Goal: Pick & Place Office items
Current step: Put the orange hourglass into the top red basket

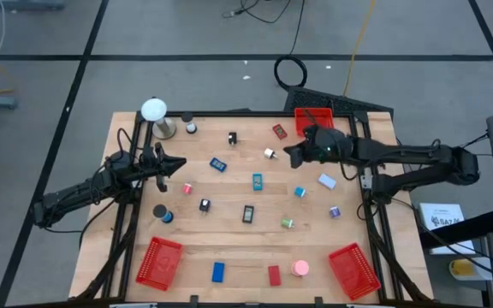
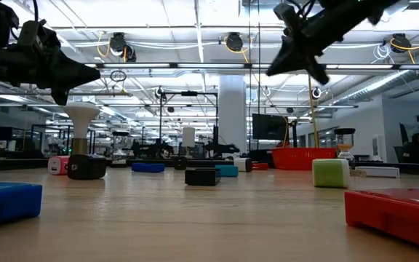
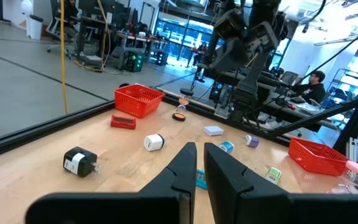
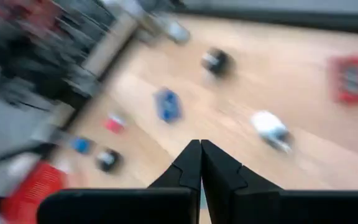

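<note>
Small office items lie scattered on the wooden table point(image 1: 229, 244): a blue block point(image 1: 218, 164), a teal one point(image 1: 257, 180), a red one point(image 1: 279, 131), a white piece point(image 1: 270, 154), a black clip point(image 1: 232, 138) and a pink round piece point(image 1: 300, 268) among them. My right gripper point(image 1: 288, 154) hangs shut above the table's far right part, close to the white piece, with nothing in it; its wrist view point(image 4: 200, 144) looks down on blurred items. My left gripper point(image 1: 183, 164) waits over the left side, level and shut, holding nothing point(image 3: 201, 152).
Red mesh baskets stand at the far right point(image 1: 313, 120), near left point(image 1: 159, 261) and near right point(image 1: 353, 269). A white ball on a metal stand point(image 1: 154, 115) is at the far left corner. Black frame rails run along the table's left and right edges.
</note>
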You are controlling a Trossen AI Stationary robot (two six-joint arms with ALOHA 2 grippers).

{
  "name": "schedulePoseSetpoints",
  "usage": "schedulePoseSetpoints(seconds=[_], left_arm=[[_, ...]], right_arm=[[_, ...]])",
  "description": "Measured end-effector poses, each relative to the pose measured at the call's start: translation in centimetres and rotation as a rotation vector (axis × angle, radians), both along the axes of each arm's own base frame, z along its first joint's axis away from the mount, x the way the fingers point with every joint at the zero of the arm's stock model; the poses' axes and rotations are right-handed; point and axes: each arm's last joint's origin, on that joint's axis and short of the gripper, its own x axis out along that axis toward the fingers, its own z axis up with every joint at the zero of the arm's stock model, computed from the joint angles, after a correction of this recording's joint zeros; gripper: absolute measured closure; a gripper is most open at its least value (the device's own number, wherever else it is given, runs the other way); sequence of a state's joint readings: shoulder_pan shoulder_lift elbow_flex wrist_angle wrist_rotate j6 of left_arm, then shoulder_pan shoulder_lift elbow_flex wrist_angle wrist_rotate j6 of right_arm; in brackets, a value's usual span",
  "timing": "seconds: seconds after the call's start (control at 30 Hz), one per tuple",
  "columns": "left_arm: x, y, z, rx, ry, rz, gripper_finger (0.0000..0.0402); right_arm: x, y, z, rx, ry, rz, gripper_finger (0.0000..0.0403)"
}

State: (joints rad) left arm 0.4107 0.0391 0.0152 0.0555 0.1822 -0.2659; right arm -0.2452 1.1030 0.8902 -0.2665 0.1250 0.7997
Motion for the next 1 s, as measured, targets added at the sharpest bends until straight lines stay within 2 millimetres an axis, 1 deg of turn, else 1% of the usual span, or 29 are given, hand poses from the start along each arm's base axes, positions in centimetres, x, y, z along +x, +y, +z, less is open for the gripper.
schedulePoseSetpoints(seconds=[0.1, 0.2, 0.27, 0.33, 0.43, 0.63, 0.83, 1.0], left_arm=[[0.0, 0.0, 0.0, 0.0, 0.0, 0.0, 0.0371], [0.0, 0.0, 0.0, 0.0, 0.0, 0.0, 0.0371], [0.0, 0.0, 0.0, 0.0, 0.0, 0.0, 0.0371], [0.0, 0.0, 0.0, 0.0, 0.0, 0.0, 0.0371], [0.0, 0.0, 0.0, 0.0, 0.0, 0.0, 0.0371], [0.0, 0.0, 0.0, 0.0, 0.0, 0.001, 0.0371], [0.0, 0.0, 0.0, 0.0, 0.0, 0.0, 0.0371], [0.0, 0.0, 0.0, 0.0, 0.0, 0.0, 0.0371]], right_arm=[[-1.5, -0.6, 1.3, 0.038, 0.197, -0.045, 0.0402], [-2.8, -1.3, 2.2, 0.103, 0.317, -0.112, 0.0402], [-3.8, -2.1, 2.1, 0.153, 0.381, -0.151, 0.0395], [-4.8, -2.9, 1.6, 0.216, 0.435, -0.188, 0.0378], [-6.3, -3.9, 1.0, 0.287, 0.519, -0.209, 0.0342], [-8.0, -5.3, 0.8, 0.282, 0.602, -0.228, 0.0247], [-8.2, -6.8, 0.0, 0.249, 0.688, -0.258, 0.0158], [-7.8, -8.3, -1.3, 0.261, 0.763, -0.261, 0.0105]])
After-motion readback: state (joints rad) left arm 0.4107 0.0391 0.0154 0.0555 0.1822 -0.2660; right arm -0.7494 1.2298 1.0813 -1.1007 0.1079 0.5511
